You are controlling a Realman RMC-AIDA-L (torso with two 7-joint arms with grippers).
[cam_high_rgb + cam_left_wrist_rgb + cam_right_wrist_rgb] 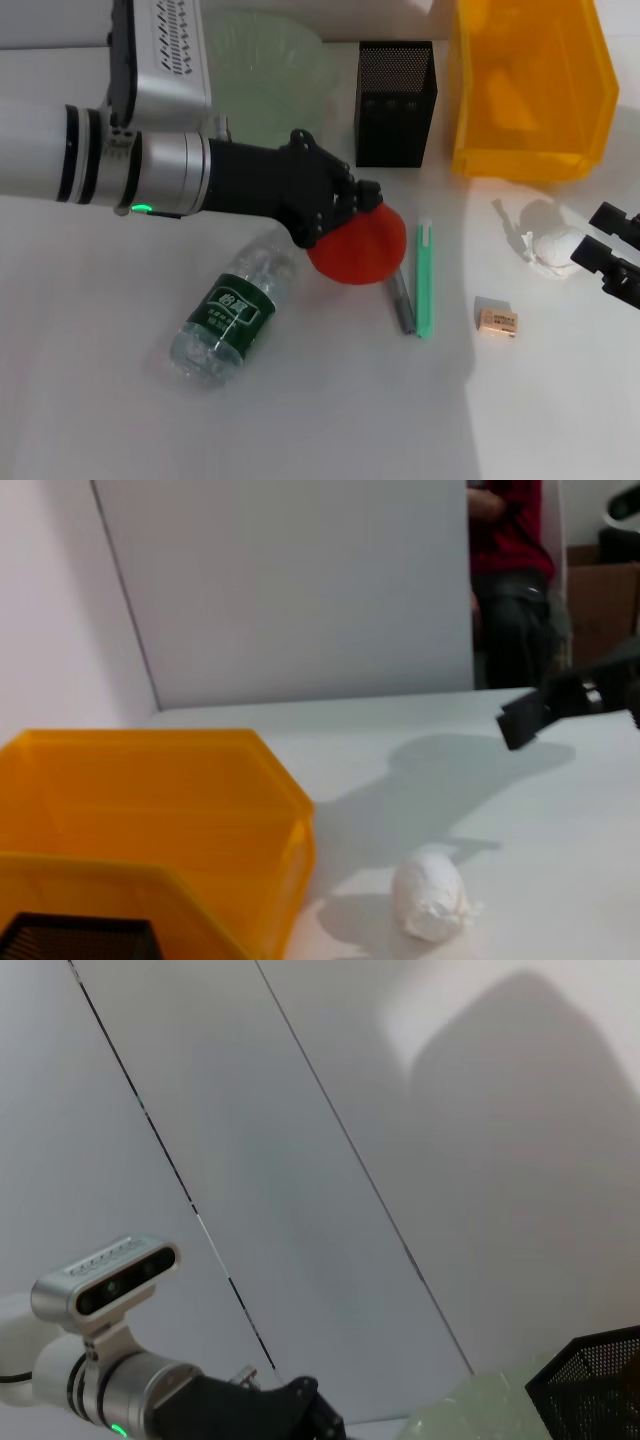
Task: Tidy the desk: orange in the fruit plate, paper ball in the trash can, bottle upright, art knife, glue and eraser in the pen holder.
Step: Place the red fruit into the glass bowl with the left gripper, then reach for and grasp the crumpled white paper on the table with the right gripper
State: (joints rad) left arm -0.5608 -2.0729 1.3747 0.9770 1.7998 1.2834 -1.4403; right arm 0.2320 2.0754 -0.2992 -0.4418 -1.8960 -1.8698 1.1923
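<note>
One item in hand: left gripper (368, 205) jaws closed on the orange (360, 245).
Next, carry it toward 11 o'clock to the fruit plate (262, 70) (right gripper (610, 250) idle, jaws apart).

The head camera looks steeply down from above onto the white worktop (300, 420), taking in the whole layout, from the trash can (530, 90) and pen holder (395, 100) at the far edge to the paper ball (555, 245) on the right. The left wrist camera sits low, close to the worktop, facing sideways across it; it shares the trash can (150, 820), a pen holder corner (80, 940) and the paper ball (430, 895) with the head view. The right wrist camera tilts upward toward a pale wall, catching only the pen holder (595, 1385), the fruit plate and the left arm (150, 1390).
</note>
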